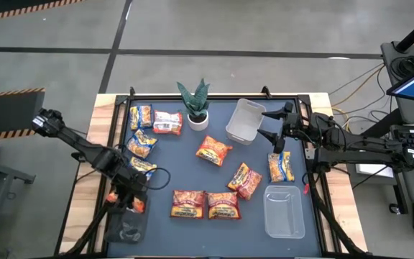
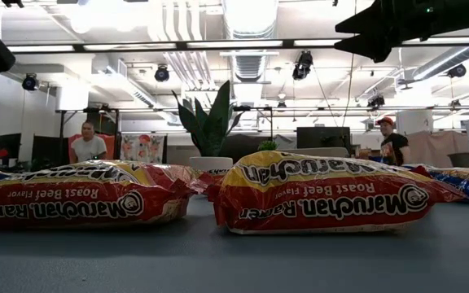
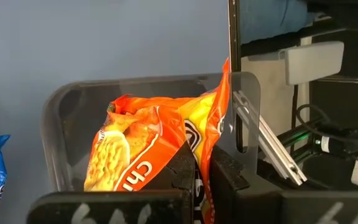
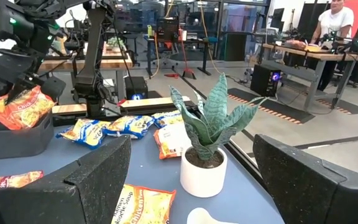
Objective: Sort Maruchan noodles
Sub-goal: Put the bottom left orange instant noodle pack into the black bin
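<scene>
Several Maruchan noodle packets lie flat on the dark mat: yellow-and-blue ones [image 1: 141, 144] at the far left, a red-and-white one [image 1: 167, 122], orange ones [image 1: 213, 150] in the middle, and two Roast Beef packets [image 2: 332, 195] near the front edge. My left gripper [image 1: 124, 196] is shut on an orange packet [image 3: 148, 140] over a dark grey bin [image 3: 61, 109] at the near left corner. My right gripper [image 4: 191, 186] stands open and level at the far right, beside an empty white bin [image 1: 244, 120], touching nothing. My left gripper pinches the orange packet between its two fingers [image 3: 185, 171] at one end of the wrapper [image 3: 199, 163]. The fingers slant downward from above. The packet hangs past the fingertips, crumpled, into the bin's opening [image 4: 18, 107]; whether its lower end touches the bin I cannot tell.
A small potted green plant [image 1: 195, 108] stands at the far middle of the mat. An empty clear bin [image 1: 284, 211] lies at the near right. A yellow-and-blue packet [image 1: 281, 166] lies below my right gripper's side. People stand in the room behind.
</scene>
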{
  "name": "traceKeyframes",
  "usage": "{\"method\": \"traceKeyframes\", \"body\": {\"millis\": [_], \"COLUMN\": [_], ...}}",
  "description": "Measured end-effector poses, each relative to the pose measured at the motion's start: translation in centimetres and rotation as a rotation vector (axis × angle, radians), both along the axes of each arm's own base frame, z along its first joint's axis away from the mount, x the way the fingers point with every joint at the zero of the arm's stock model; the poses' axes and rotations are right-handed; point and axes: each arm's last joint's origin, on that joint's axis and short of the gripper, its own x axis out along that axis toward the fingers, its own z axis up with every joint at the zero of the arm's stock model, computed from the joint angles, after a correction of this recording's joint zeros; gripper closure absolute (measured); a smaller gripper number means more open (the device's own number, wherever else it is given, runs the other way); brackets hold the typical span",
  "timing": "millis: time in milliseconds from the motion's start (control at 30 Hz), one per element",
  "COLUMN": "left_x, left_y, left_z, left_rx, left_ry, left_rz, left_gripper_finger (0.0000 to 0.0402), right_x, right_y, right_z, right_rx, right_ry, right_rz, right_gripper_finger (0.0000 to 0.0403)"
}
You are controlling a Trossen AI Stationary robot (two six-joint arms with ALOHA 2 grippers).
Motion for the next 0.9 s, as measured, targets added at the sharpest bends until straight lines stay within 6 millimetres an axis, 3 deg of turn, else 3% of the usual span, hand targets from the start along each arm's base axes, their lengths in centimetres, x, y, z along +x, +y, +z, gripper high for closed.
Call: {"method": "traceKeyframes", "body": {"millis": [900], "left_x": [-0.2], "left_y": [0.0], "left_z": [-3.6], "left_rx": [-0.001], "left_ry": [-0.011], "left_rz": [0.001], "left_gripper_finger": [0.0393], "right_x": [0.0], "right_y": [0.0], "right_z": [0.0], "right_rx": [0.001], "right_ry": [0.002], "right_rz": [0.0], "right_gripper_finger": [0.0075]}}
